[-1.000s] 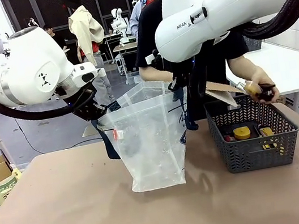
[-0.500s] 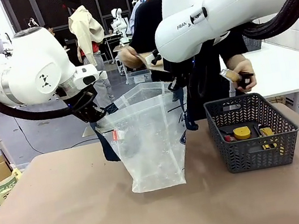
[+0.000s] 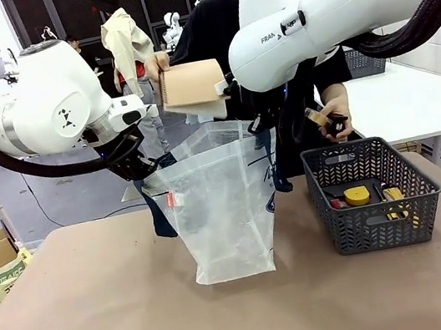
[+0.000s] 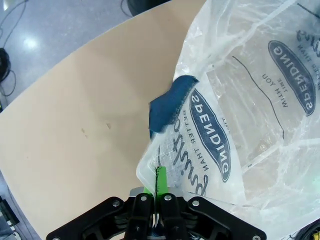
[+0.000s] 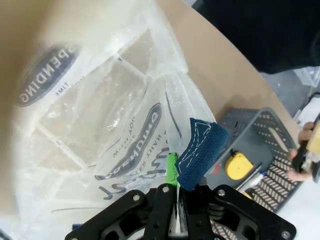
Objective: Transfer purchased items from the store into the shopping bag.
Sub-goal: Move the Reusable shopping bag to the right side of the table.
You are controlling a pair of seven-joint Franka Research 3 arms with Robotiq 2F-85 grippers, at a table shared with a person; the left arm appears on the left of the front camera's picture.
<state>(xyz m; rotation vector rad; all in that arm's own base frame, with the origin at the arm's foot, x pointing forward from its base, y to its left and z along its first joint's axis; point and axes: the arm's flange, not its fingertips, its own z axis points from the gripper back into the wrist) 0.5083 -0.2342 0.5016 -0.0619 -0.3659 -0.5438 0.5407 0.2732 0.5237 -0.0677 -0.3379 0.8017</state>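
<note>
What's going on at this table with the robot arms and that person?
The two arms hold a shopping bag open on the table: the left gripper pinches one side of its rim, the right gripper the other. The person across the table does the packing. One hand holds a flat tan item just above the bag's mouth. The other hand holds something small by the grey basket, which has more items in it.

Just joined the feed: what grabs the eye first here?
The tall translucent whitish plastic shopping bag stands mid-table, its rim pinched by the left gripper and right gripper. A person's hand holds a flat tan rectangular item above its mouth; the dark grey lattice basket sits to its right.
</note>
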